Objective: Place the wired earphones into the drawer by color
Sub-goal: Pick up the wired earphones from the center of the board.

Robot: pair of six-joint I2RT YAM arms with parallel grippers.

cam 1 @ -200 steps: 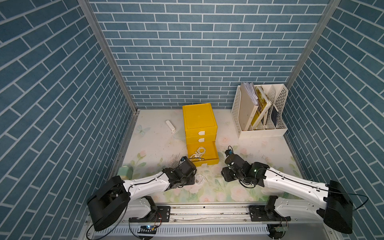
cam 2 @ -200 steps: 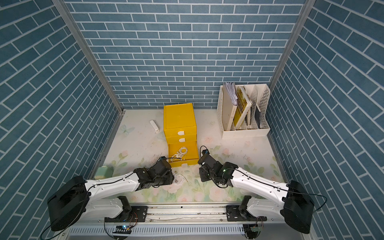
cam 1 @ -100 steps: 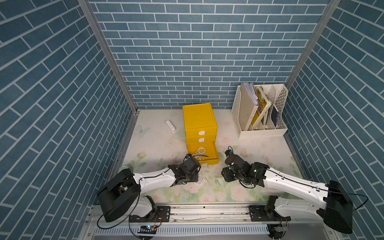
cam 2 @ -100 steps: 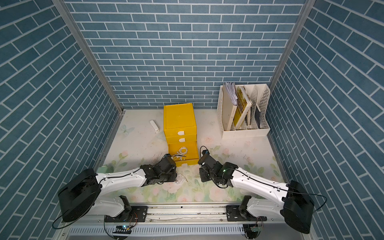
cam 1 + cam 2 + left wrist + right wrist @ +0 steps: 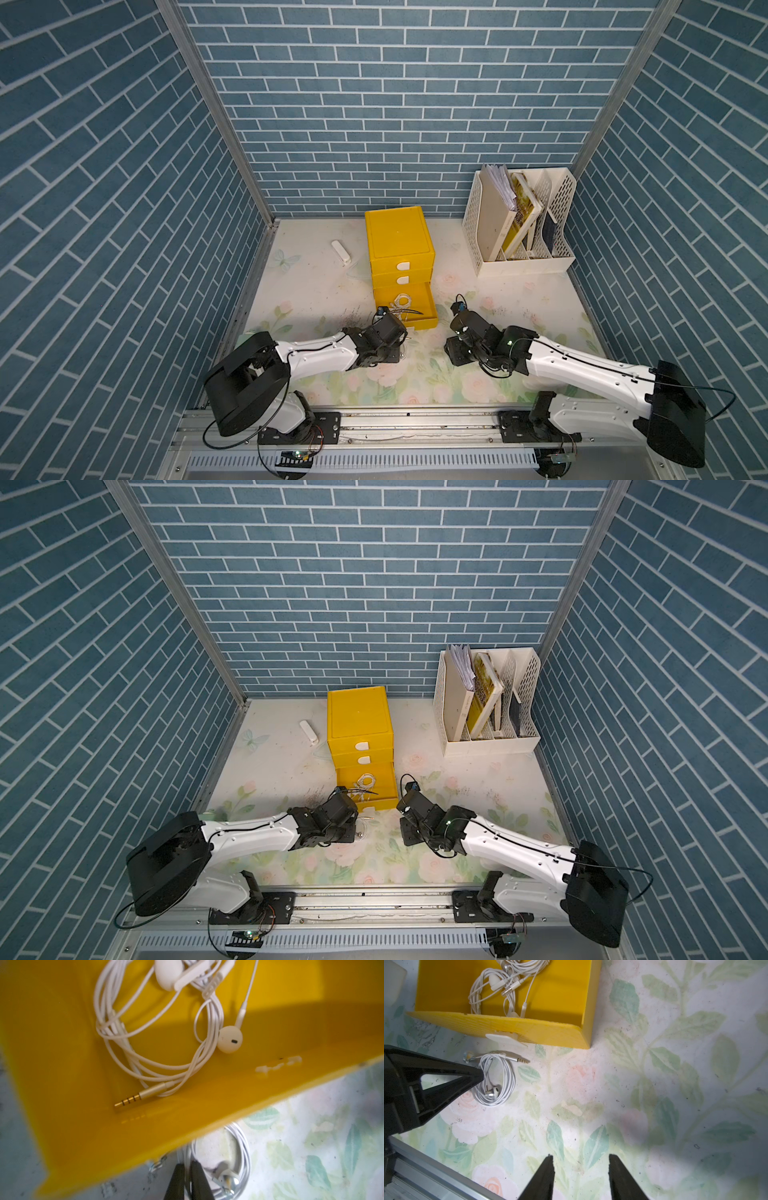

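The yellow cabinet's bottom drawer is pulled out and holds tangled white wired earphones, seen also in the right wrist view. Another white coil of earphones lies on the floral mat just in front of the drawer front. My left gripper is shut on the edge of this coil, with its cable pinched between the black fingers. To the right, my right gripper hangs open above bare mat, holding nothing. In both top views the arms flank the drawer.
A white file rack with books stands at the back right. A small white bar lies left of the cabinet. Brick walls close in three sides, and the metal rail runs along the front edge.
My left gripper moved forward to the drawer's front and closed on the white coil on the mat. The right arm has stayed still.
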